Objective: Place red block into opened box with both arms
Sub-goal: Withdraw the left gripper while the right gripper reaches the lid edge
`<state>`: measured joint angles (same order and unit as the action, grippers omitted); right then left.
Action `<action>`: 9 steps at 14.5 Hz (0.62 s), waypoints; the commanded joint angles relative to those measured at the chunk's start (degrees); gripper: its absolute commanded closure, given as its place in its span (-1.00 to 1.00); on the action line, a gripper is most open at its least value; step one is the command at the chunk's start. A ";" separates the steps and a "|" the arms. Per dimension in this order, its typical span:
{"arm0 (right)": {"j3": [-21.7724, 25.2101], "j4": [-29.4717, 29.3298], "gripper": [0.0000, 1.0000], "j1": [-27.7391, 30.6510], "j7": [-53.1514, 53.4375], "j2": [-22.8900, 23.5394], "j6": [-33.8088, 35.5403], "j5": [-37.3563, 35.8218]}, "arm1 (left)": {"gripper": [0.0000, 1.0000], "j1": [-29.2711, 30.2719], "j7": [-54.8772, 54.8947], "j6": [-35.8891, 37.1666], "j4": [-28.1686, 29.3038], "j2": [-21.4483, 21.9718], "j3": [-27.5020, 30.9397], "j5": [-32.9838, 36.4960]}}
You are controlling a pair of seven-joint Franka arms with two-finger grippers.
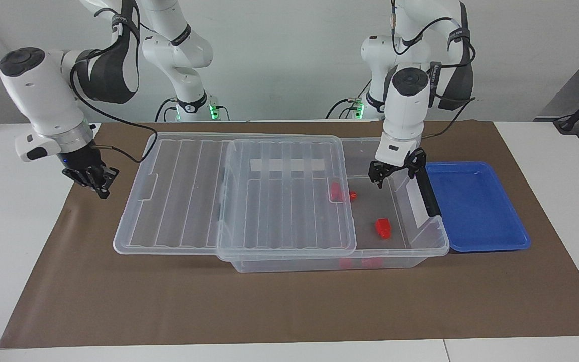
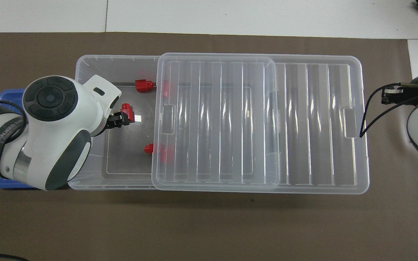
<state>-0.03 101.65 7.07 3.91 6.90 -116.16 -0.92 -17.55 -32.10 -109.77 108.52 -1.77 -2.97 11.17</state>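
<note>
Red blocks: three lie on the floor of the box (image 1: 420,241), in its uncovered end toward the left arm.

1. Near block (image 1: 352,195) is the one closer to the robots. It lies partly under the edge of the lid (image 1: 289,201).
2. Middle block (image 1: 382,228) lies in the open, well apart from the first and clear of the lid.
3. The lid sits slid toward the right arm's end. It covers most of the box and overhangs that end.
4. Black bar (image 1: 427,193) lies along the box's uncovered end. Tray (image 1: 485,246) sits just beside that end, on the mat (image 1: 289,301).
5. Left gripper (image 1: 394,176) hangs over the uncovered end, beside the bar and above the rim. Its jaws are spread wide, and the facing view shows nothing between them. A red patch (image 2: 126,108) shows at its tips from overhead, and this is the middle block on the floor below.
6. Right gripper (image 1: 99,188) hangs high over the mat's edge at the right arm's end, beside the lid and apart from it. Its jaws are fully closed on nothing.
</note>
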 commanded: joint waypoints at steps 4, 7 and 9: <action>-0.50 1.44 1.00 -0.22 -0.74 1.10 -1.53 0.83 | -1.00 10.67 24.05 13.51 -6.56 6.07 1.74 -6.25; -0.85 1.44 1.00 -0.48 -0.74 1.01 -0.91 0.92 | -1.00 17.36 34.89 14.32 -8.06 6.42 1.83 -6.33; -1.11 1.44 1.00 -1.44 -0.83 0.92 -0.65 0.92 | -1.00 18.52 37.27 13.44 -7.71 7.03 1.57 -6.25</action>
<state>-0.74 102.34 6.23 3.90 8.38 -116.82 -0.91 0.00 2.72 -96.79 101.23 5.06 -0.55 5.81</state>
